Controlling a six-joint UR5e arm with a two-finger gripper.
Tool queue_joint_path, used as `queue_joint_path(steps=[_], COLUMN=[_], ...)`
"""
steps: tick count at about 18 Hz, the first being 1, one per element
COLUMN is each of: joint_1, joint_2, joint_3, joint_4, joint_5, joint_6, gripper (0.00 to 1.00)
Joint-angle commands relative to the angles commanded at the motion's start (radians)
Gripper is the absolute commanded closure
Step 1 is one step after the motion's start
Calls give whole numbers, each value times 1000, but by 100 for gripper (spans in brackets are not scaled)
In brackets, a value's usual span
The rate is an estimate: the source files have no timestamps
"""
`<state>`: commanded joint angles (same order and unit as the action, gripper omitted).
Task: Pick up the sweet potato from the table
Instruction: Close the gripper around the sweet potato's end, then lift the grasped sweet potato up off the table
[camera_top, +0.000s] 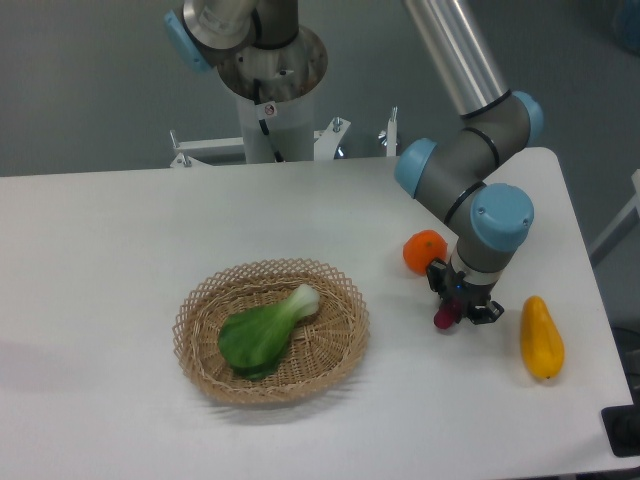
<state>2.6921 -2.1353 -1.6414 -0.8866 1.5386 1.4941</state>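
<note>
The sweet potato (442, 319) lies on the white table (120, 260) right of the basket. Only its dark maroon end shows, poking out to the lower left from under the gripper. My gripper (463, 304) points straight down, low over the table, directly on top of the sweet potato. The wrist and gripper body hide the fingertips and most of the tuber. I cannot tell whether the jaws are closed on it or whether it is off the table.
A round orange fruit (423, 250) sits just up and left of the gripper. A yellow pear-shaped vegetable (541, 338) lies to its right near the table's right edge. A wicker basket (200, 352) with a green leafy vegetable (262, 332) stands at centre left.
</note>
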Motion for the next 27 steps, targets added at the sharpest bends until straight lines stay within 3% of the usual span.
queue_joint_path(steps=[10, 17, 27], joint_1=[2, -2, -3], joint_2=[100, 129, 124], joint_3=[12, 130, 259], joint_4=[-18, -219, -333], joint_5=[12, 17, 6], joint_6=[-60, -66, -84], gripper=[90, 90, 90])
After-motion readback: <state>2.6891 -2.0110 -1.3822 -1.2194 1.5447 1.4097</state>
